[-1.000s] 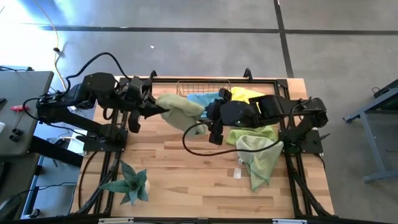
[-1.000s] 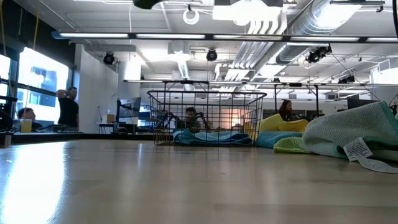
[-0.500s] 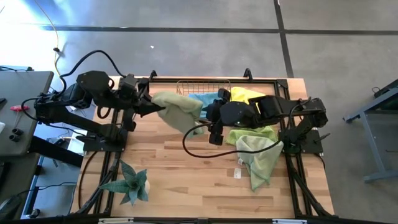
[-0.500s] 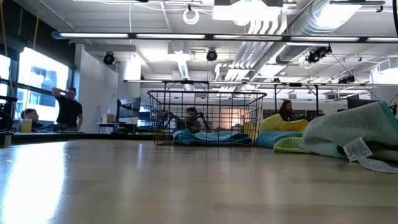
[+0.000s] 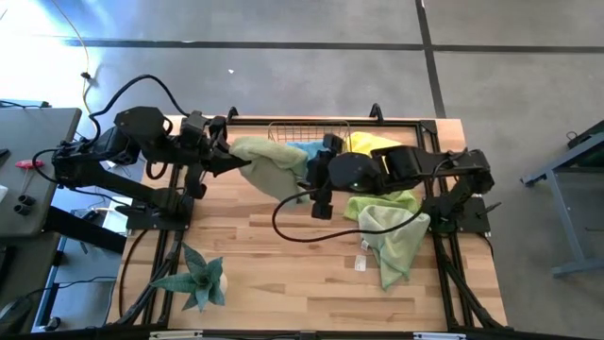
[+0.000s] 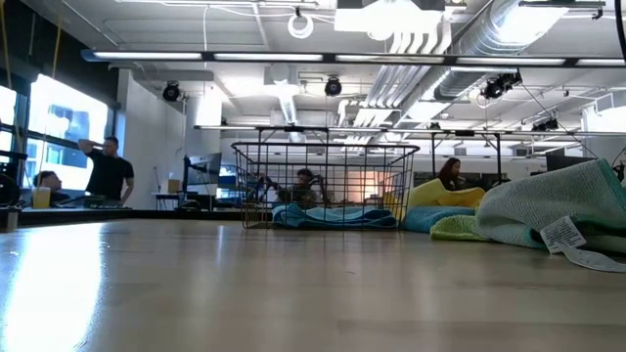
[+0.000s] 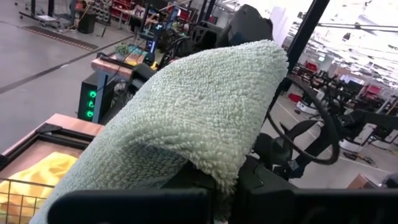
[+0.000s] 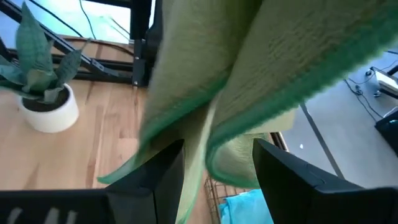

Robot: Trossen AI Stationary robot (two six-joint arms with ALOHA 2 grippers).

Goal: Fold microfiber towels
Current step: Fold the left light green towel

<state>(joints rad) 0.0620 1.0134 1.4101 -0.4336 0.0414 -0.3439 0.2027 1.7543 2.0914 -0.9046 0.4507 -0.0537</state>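
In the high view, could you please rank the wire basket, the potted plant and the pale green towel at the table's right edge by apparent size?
1. Pale green towel, slightly largest.
2. Wire basket, but towels and arms partly cover it, so first and second are unsure.
3. Potted plant, smallest.

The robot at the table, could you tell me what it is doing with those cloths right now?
It is folding microfiber towels. The left gripper is shut on one end of a pale green towel, held up off the table near the copper wire basket. The right gripper is open, its fingers either side of the towel's hanging edge. More towels lie heaped on the table's right side, and a potted plant stands at the front left.
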